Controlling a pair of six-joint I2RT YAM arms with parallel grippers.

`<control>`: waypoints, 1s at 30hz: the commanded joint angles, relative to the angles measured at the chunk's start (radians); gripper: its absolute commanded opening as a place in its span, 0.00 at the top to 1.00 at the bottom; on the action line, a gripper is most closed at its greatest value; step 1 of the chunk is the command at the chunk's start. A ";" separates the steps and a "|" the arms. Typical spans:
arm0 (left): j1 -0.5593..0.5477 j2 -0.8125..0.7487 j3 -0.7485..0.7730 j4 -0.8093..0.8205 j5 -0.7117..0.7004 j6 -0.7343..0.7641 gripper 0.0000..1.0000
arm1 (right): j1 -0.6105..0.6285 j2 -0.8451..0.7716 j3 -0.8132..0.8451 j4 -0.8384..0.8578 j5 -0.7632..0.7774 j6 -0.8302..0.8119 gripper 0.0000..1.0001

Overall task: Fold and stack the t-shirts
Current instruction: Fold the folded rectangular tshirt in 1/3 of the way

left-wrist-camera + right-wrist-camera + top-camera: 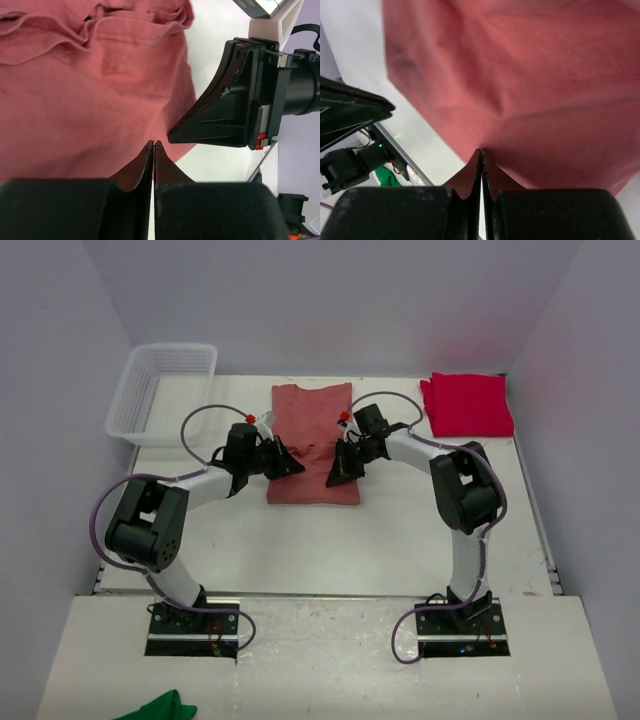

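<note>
The dusty salmon-red t-shirt [312, 420] lies folded into a long strip at the table's middle, rumpled halfway along. My left gripper [300, 468] comes in from the left and my right gripper [332, 478] from the right, tips close together over its lower half. Seen from the left wrist, the left gripper [153, 144] is shut with its tips in the salmon fabric [75, 100], and the right gripper [172, 135] sits just beyond. From the right wrist, the right gripper [481, 150] is shut, with creases in the cloth [520, 75] spreading from its tips. A folded crimson t-shirt [467, 403] rests at the back right.
A white mesh basket [125, 405] stands at the back left corner. A small green cloth [160, 707] lies on the near platform, left of the arm bases. Walls close the table on three sides.
</note>
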 commanded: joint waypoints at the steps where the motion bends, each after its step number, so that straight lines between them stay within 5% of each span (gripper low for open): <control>1: 0.008 0.033 -0.030 0.010 -0.016 0.001 1.00 | -0.004 0.041 0.008 0.005 -0.003 0.028 1.00; 13: 0.008 0.073 -0.129 -0.202 -0.180 0.012 1.00 | -0.003 0.038 -0.124 -0.063 0.207 0.089 1.00; 30: 0.006 -0.077 -0.395 -0.285 -0.228 -0.021 1.00 | 0.051 -0.064 -0.528 0.215 0.199 0.213 1.00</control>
